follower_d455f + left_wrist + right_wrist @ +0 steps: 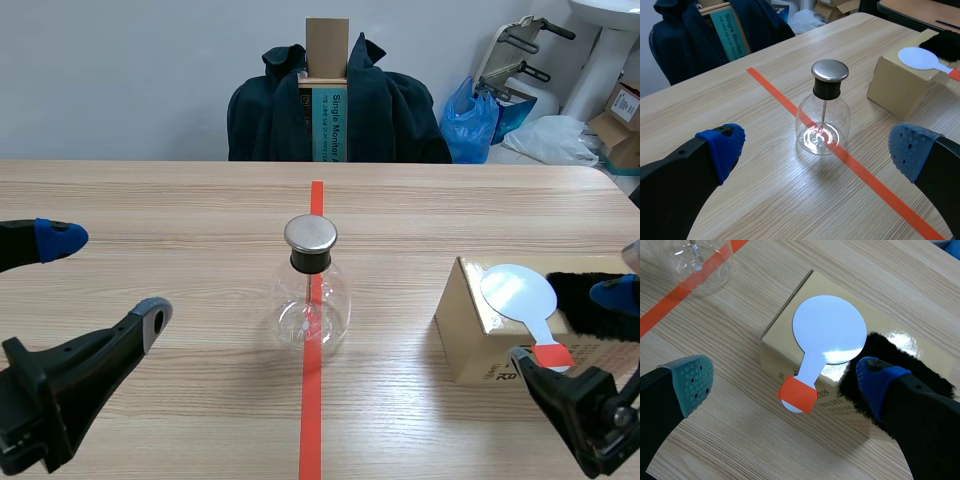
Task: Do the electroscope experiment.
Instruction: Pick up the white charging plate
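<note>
Two sets of fingers are hanging wide open at the near side, gripping nothing. The right arm's fingers (pixel 690 382) are hovering over the cardboard box (pixel 890 315), where the white paddle (pixel 827 330) is lying flat. Its long axis is running away from the robot, with the orange-taped handle (pixel 797 396) poking off the near edge about midway between the two fingers and the disc farther in. One finger is hanging over the black fur (pixel 910 357) beside the disc, the other over bare tabletop (pixel 750 450). So the right arm is looking like the obvious pick for the paddle, probably by the handle. The left arm's fingers (pixel 722 145) are facing the glass electroscope (pixel 311 290), which is standing upright on the red tape line, apart from the box.
</note>
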You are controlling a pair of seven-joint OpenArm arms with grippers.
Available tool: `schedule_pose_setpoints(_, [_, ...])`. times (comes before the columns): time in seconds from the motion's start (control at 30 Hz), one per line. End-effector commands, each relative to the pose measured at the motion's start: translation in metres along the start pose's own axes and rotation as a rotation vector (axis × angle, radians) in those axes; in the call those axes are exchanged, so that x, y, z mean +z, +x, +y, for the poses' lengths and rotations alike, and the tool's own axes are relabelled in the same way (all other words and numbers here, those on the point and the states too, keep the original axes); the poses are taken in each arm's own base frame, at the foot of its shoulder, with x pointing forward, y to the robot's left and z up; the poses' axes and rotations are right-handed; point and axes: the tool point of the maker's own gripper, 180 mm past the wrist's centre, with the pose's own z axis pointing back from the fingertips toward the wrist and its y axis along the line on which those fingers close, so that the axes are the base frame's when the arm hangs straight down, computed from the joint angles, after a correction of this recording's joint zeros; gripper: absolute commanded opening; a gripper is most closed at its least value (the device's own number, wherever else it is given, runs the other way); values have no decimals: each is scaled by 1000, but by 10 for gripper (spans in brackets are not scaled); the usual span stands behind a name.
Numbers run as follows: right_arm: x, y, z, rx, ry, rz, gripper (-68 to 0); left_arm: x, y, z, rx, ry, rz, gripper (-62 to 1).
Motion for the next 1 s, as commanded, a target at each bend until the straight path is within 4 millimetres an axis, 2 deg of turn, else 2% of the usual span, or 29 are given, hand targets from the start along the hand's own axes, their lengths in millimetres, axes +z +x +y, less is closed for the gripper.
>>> schedule_pose_setpoints(0.0, [1,8,1,7,11,-22,-93,0,9,-3,27,-2,-32,8])
schedule_pose_setpoints(0.17, [1,4,1,11,8,-2,-93,0,9,-3,20,-2,-30,8])
schedule_pose_setpoints(0.53, [0,10,0,14,6,-33,-93,0,9,-3,20,-2,-30,8])
schedule_pose_setpoints(0.97, [1,6,-4,128,-12,-11,-93,0,9,-3,20,-2,-30,8])
